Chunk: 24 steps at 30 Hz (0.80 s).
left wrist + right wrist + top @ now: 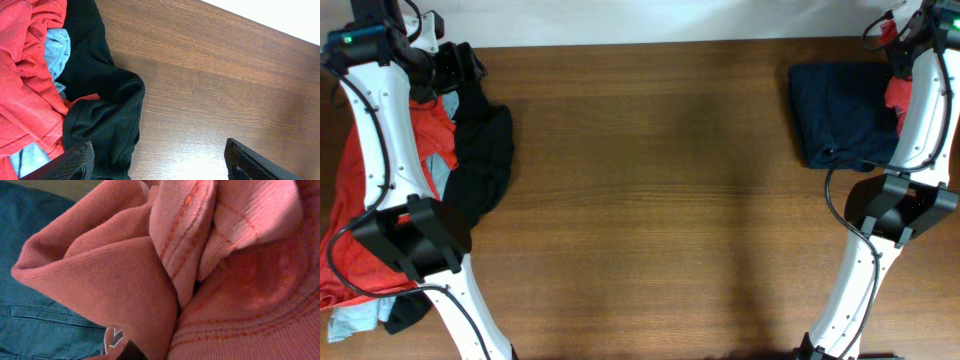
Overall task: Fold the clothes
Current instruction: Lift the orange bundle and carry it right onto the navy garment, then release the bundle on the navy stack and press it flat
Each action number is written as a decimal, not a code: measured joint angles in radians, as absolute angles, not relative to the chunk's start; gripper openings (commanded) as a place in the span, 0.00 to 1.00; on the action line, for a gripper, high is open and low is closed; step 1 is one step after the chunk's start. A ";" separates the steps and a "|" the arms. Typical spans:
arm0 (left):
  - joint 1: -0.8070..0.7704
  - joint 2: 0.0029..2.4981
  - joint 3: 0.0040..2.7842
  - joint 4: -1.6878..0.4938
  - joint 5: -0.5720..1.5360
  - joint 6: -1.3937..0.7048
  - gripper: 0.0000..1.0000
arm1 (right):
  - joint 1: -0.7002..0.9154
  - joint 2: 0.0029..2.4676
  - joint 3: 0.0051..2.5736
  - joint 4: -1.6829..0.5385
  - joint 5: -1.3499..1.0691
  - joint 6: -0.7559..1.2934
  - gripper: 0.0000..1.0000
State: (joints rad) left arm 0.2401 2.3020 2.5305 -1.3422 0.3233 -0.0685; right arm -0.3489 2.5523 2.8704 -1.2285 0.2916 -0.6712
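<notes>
The clothes lie in a heap at the table's left edge: an orange-red T-shirt [355, 200], a black garment [480, 160] and a pale grey-blue piece [440, 170]. My left gripper [465, 65] hovers open over the heap's far end. In the left wrist view one of its fingertips [70, 162] is over the black garment [100, 115] and the other over bare wood. At the far right my right gripper [900, 45] is shut on a bunched orange-red garment [210, 270] that fills the right wrist view. Under it lies a folded navy piece [840, 115].
Brown wooden table [650, 200] runs between the two arms. Its far edge meets a white surface at the back [650, 20]. The arms' elbows stand low at the left [410, 235] and right [900, 210].
</notes>
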 measured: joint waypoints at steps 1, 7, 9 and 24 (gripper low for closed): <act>0.239 2.302 2.531 -1.342 0.323 -0.068 0.83 | -0.349 2.555 2.870 -1.229 0.292 -0.673 0.04; 0.233 2.302 2.530 -1.342 0.323 -0.068 0.83 | -0.346 2.558 2.870 -1.248 0.280 -0.680 0.04; 0.233 2.302 2.531 -1.342 0.323 -0.068 0.83 | -0.344 2.558 2.870 -1.276 0.256 -0.680 0.04; 0.233 2.302 2.530 -1.342 0.323 -0.069 0.84 | -0.232 2.633 2.870 -1.462 -0.117 -0.563 0.99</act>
